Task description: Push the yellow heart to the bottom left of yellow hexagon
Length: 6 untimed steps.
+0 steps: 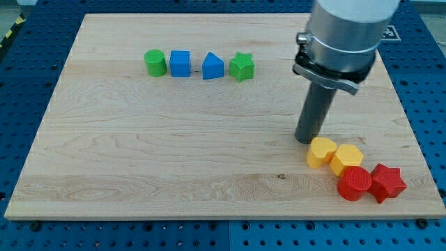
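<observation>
Your tip (306, 140) sits just above-left of the yellow heart (321, 151), gripping nothing. The heart touches the yellow hexagon (346, 159) on its left. It looks light, rigid and slippery; nudge its upper edge gently.

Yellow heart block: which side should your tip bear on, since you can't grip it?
Its upper edge, I think. My tip sits just above the small yellow heart block, which touches the yellow hexagon block on the view's right; pushing down-left should free it.
</observation>
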Motion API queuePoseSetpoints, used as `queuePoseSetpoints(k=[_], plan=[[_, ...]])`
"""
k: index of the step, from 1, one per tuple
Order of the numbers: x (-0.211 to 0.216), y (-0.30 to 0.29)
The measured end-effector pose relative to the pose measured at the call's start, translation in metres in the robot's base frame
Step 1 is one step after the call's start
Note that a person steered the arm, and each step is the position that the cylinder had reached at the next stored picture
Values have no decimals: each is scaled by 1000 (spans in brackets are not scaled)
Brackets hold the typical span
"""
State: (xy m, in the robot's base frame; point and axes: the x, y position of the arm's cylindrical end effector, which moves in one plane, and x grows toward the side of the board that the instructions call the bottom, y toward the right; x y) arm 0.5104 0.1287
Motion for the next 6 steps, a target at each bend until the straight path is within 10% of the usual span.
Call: queuePoseSetpoints(k=[4,6], plan=[[20,4],[-11,-108]])
